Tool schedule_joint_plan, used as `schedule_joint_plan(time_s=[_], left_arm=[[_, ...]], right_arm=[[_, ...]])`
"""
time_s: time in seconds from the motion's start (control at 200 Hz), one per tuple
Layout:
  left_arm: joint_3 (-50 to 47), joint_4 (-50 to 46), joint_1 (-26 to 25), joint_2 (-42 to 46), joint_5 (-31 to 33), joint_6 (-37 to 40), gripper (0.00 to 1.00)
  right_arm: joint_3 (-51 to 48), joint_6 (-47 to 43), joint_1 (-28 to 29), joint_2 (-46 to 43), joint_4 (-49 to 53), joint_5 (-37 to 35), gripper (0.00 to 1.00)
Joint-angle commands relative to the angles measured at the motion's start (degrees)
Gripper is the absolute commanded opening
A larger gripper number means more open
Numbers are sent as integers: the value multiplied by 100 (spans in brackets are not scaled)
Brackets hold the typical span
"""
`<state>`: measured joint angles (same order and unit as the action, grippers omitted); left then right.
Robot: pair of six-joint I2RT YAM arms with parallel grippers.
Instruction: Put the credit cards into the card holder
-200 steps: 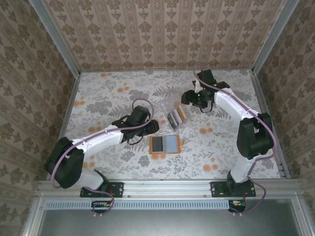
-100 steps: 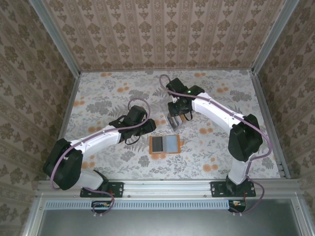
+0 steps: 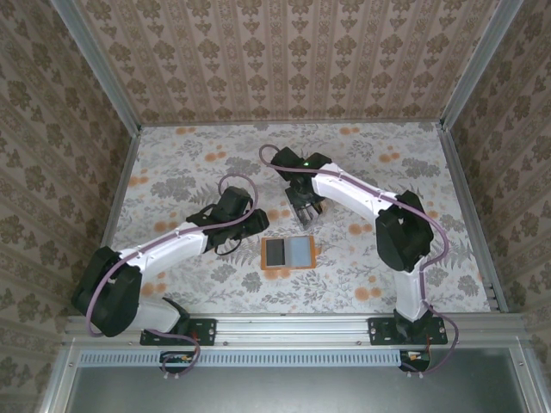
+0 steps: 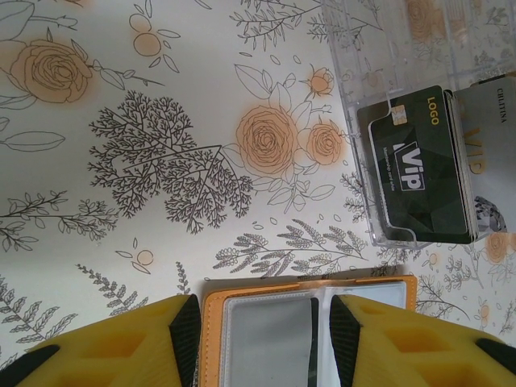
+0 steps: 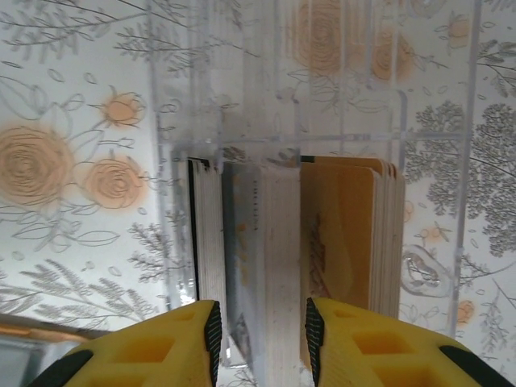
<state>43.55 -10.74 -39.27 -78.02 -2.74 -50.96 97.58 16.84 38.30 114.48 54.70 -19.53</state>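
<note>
**A:** Where are the cards?

**B:** The thin plastic credit cards (image 5: 258, 242) stand on edge, packed together in the clear plastic box (image 4: 379, 48), a little past the middle of the floral-printed worktop (image 3: 189, 172) toward its far edge. A black one sits at one end, pale grey and white in the middle, yellowish ones beyond.

**A:** And the holder?

**B:** The flat orange fold-over card holder (image 4: 211, 339) lies open, pockets up, just nearer the near edge than the box.

**A:** Which arm is nearer the cards?

**B:** The right gripper (image 5: 261, 322), directly above the box. Its fingers straddle the pale middle cards, whose upper edges run straight ahead between them. The fingers would close across the card faces. Whether they already pinch, I cannot tell.

**A:** The left?

**B:** The left gripper (image 4: 264, 322) hovers at the holder's left side, fingers apart and empty. I'd judge it well placed to steady the holder.
</note>
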Motion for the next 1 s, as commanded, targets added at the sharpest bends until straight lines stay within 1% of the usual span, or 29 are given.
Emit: schedule_joint_plan(time_s=[0.0,0.335,0.63,0.775,0.995], left_arm=[[-82,3,59,177,54,-98,50],[-140,11,94,210,24,-98,50],[-240,20,140,298,29,-134,50],[-237,15,147,312,31,-134,50],[-317,21,167,367,59,-142,50]], right_arm=[[221,2,40,206,315,-466,37],[310,64,129,538,362,-830,37],[317,38,221,604,347,-1033,33],[324,76,306,708,401,-1446,31],[312,110,418,811,483,-1952,32]])
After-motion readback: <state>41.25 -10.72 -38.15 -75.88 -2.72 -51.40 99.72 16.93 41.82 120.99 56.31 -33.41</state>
